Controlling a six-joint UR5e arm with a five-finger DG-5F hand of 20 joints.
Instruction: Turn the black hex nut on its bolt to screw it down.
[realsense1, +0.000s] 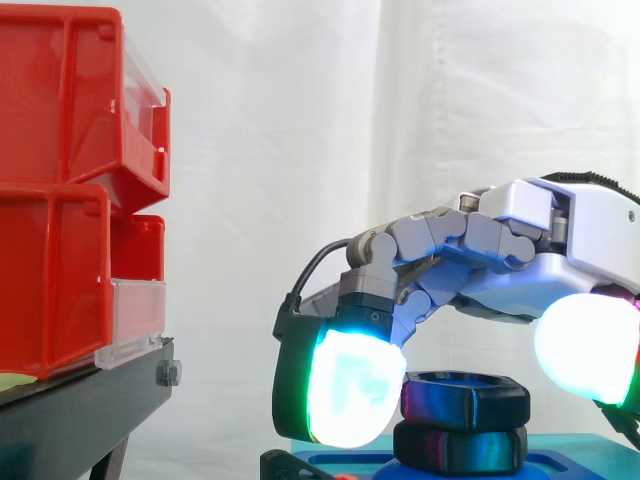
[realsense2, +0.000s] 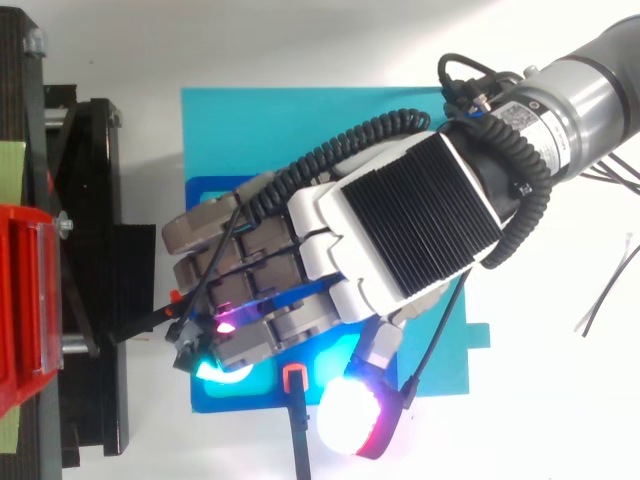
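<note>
Fingers (realsense1: 350, 392) curl round black hex nut (realsense1: 470, 400), apparently pinching it.

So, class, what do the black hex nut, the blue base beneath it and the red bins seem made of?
Black hex nut: probably plastic or coated metal; smooth, semi-gloss faces catch coloured reflections. Blue base: likely plastic, smooth with a moulded raised edge. Red bins: glossy moulded plastic, clear front panels.

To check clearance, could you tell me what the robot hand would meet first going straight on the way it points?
Probably the black stand's front edge, under the red bins, since the robot hand sits low; depth is unclear.
</note>
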